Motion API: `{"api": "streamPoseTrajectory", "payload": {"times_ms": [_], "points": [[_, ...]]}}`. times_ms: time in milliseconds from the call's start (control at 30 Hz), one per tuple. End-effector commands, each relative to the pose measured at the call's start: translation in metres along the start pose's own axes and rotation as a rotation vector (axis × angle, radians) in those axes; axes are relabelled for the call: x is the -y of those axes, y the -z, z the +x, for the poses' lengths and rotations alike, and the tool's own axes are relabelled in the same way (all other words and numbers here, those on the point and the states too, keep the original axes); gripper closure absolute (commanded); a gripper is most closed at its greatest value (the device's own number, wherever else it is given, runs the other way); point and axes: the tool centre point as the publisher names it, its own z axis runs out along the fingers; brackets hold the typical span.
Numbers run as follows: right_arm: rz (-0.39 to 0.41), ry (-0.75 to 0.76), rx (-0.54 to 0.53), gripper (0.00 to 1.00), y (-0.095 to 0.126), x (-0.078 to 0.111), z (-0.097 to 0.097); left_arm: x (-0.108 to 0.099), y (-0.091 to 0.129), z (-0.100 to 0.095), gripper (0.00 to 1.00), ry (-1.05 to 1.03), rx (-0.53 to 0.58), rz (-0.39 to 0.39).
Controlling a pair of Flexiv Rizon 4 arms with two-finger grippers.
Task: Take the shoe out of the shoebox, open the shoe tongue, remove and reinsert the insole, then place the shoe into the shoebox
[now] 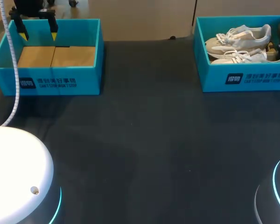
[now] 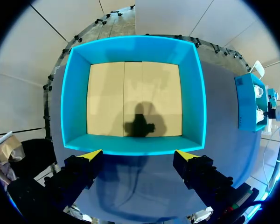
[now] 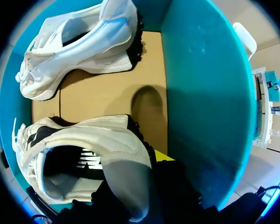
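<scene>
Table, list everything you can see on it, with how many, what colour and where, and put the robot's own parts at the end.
table: one, black, under everything.
left shoebox: one, blue with a tan floor, far left of the table, no shoe in it.
right shoebox: one, blue, far right of the table.
far shoe: one, white, upright in the right shoebox, by its far wall.
near shoe: one, white, in the right shoebox, by its near wall.
cable: one, white, hanging across the left shoebox's left end.
left gripper: one, black with yellow tips, open, above the left shoebox.
right gripper: one, black, inside the right shoebox at the near shoe's heel.
</scene>
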Motion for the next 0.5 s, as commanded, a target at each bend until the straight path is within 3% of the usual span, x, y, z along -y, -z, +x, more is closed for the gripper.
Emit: {"api": "streamPoseTrajectory", "payload": {"times_ms": [33,500], "points": [[-0.023,-0.015,0.026,1.00,0.020,0.006,-0.001,0.000,0.000,0.000,0.00,0.000,0.000,0.000],[-0.090,-0.052,0.054,1.00,0.091,-0.008,-0.003,0.000,0.000,0.000,0.00,0.000,0.000,0.000]]}}
